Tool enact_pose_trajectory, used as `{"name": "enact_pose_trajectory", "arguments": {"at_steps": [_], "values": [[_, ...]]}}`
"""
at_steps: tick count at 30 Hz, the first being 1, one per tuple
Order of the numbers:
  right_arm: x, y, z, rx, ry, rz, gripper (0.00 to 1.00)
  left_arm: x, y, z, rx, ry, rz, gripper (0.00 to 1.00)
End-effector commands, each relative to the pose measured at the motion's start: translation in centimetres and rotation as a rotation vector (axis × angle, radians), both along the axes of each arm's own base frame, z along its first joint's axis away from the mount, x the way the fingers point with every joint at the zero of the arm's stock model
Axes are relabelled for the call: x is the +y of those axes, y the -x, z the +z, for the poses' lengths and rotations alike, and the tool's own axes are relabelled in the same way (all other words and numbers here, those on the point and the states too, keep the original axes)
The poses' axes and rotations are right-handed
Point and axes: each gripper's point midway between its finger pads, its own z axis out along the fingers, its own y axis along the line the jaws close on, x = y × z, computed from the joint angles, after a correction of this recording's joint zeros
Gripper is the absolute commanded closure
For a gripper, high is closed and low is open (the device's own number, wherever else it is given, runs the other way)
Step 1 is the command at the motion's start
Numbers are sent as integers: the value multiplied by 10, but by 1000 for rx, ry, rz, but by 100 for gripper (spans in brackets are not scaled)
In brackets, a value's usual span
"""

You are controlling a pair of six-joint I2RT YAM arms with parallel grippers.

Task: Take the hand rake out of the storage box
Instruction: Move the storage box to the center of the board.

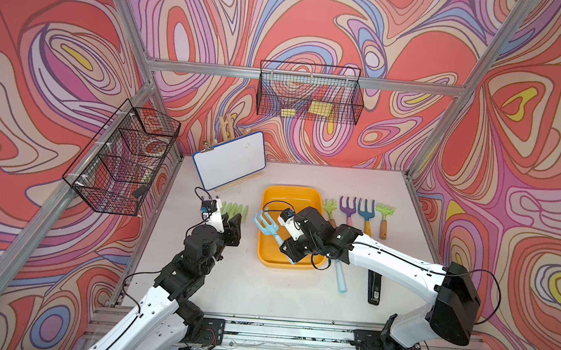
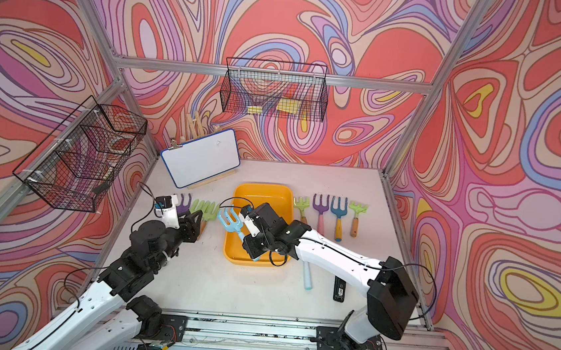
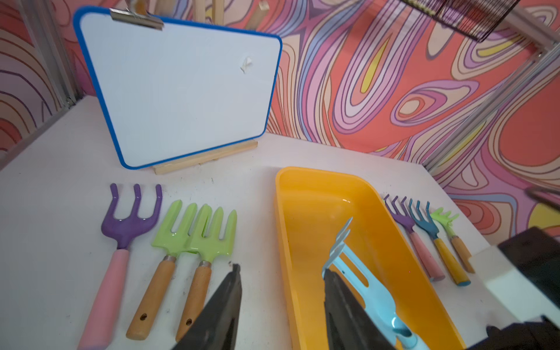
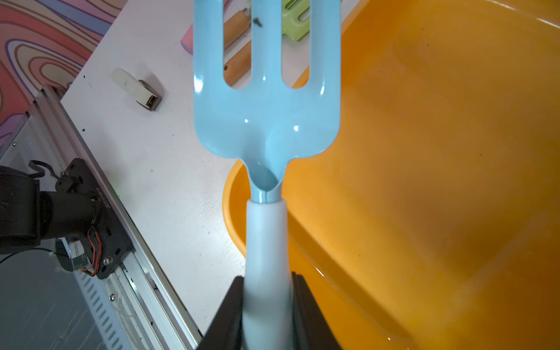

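A light blue hand rake (image 1: 265, 223) (image 2: 231, 222) (image 4: 266, 121) hangs tilted over the near left part of the yellow-orange storage box (image 1: 291, 190) (image 2: 264, 187) (image 4: 439, 151). Its tines point up and to the left, past the box's left rim. My right gripper (image 1: 285, 245) (image 2: 249, 243) (image 4: 266, 280) is shut on its pale handle, with a finger pressed on each side. The left gripper (image 1: 234, 222) (image 2: 193, 219) (image 3: 281, 269) stands open just left of the box with nothing between its fingers. In the left wrist view the hand rake (image 3: 363, 278) shows over the storage box (image 3: 318, 206).
Several rakes lie right of the box (image 1: 365, 214), and two green ones (image 3: 194, 230) plus a purple one (image 3: 130, 218) lie left of it. A whiteboard (image 1: 230, 159) stands on an easel at the back. A pale blue handle (image 1: 341, 278) and a black bar (image 1: 373, 289) lie under the right arm. Wire baskets (image 1: 124, 158) (image 1: 310, 92) hang on the walls.
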Motion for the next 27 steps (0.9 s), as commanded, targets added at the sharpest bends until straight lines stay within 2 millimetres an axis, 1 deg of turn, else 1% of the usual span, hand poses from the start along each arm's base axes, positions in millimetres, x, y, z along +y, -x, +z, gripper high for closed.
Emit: {"name": "enact_pose_trajectory", "arguments": {"at_steps": [1, 5, 8, 14, 17, 21, 24, 27], "values": [[2, 5, 19, -35, -30, 47, 82, 17, 3, 13, -18, -3, 83, 52], [5, 8, 18, -30, -31, 81, 82, 27, -1, 19, -24, -46, 140, 52], [7, 10, 12, -24, -21, 101, 82, 37, -6, 20, -11, -75, 178, 52], [7, 13, 9, -28, -30, 126, 82, 64, -15, 4, 42, -80, 249, 52], [8, 16, 10, -29, -44, 141, 82, 72, -21, -3, 69, -83, 269, 53], [15, 22, 12, -35, -58, 171, 83, 83, -23, -11, 90, -76, 302, 54], [22, 31, 10, -41, -54, 209, 82, 93, -21, -14, 87, -67, 330, 54], [29, 39, 6, -45, -41, 244, 82, 100, -23, -19, 99, -54, 349, 54]]}}
